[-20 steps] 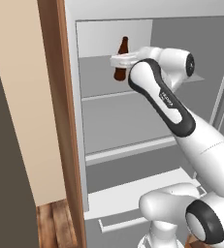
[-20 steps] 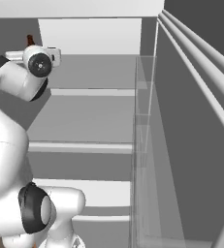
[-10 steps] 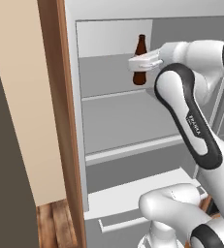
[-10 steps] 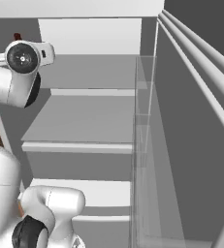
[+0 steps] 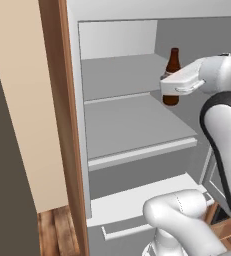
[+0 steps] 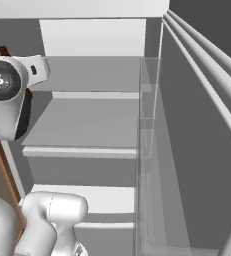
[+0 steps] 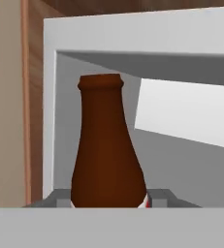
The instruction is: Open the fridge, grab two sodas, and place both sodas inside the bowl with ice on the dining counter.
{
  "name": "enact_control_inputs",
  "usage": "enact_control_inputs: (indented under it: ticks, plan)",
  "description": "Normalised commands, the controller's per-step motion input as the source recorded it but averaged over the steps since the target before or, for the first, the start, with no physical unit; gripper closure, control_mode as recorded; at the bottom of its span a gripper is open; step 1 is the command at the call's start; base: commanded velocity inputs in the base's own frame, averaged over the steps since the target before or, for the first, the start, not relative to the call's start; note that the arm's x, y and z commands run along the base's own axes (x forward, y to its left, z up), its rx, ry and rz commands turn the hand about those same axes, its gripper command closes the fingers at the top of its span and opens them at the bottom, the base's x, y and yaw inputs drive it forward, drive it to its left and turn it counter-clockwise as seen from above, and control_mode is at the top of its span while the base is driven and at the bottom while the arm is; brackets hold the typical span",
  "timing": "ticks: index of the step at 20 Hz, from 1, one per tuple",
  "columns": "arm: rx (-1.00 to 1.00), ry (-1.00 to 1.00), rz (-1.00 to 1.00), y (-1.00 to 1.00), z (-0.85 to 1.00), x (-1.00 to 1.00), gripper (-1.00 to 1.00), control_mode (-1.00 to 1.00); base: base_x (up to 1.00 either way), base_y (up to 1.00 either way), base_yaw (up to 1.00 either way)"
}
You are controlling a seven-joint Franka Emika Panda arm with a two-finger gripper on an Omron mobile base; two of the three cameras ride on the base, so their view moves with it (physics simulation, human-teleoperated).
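The fridge (image 5: 137, 125) stood open in front of the robot, its pale grey inside taking up most of the left base view, with two grey shelves (image 5: 137, 125) one above the other and a white drawer front (image 5: 137, 202) with a horizontal handle lower down. To the left of the opening ran a reddish-brown wooden panel edge (image 5: 62, 125) next to a beige wall (image 5: 22, 100), and a bit of wooden floor (image 5: 54, 232) showed at the bottom left. In the right base view the same shelves (image 6: 87, 122) were there, plus the inside of the open fridge door (image 6: 197, 150) on the right with its clear bins and rails.

The dark-brown bottle (image 5: 172, 75) was up in the fridge opening, upright, at about the level of the upper shelf and toward the right side. The pincer (image 5: 173, 86) was closed on its lower body (the white hand crossed in front of it, so the red label was mostly hidden in the left base view). I couldn't tell if the bottle's base was touching the shelf or just off it.

From the hand view the bottle (image 7: 108, 150) sat dead centre and close, neck and rim pointing up, with a sliver of red label at its bottom edge right where the grip was. Behind it were the fridge's white frame (image 7: 50, 97) and the wooden panel (image 7: 33, 97).
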Motion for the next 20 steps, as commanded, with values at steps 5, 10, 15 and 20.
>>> enact_control_inputs:
  ticks: [5,10,15,20]
  plan:
    - [-0.2,0.1,0.0,-0.04,0.0,-1.0,1.0,-1.0,0.0,0.0,0.0]
    - [-0.19,0.13,-0.02,-0.09,-0.08,-0.95,1.0,-1.0,0.0,0.0,0.0]
    - [-0.1,0.05,-0.04,-0.01,-0.15,-0.56,1.0,-1.0,0.0,0.0,0.0]
    - [-0.04,0.07,0.0,0.01,-0.15,-0.07,1.0,-1.0,0.0,0.0,0.0]
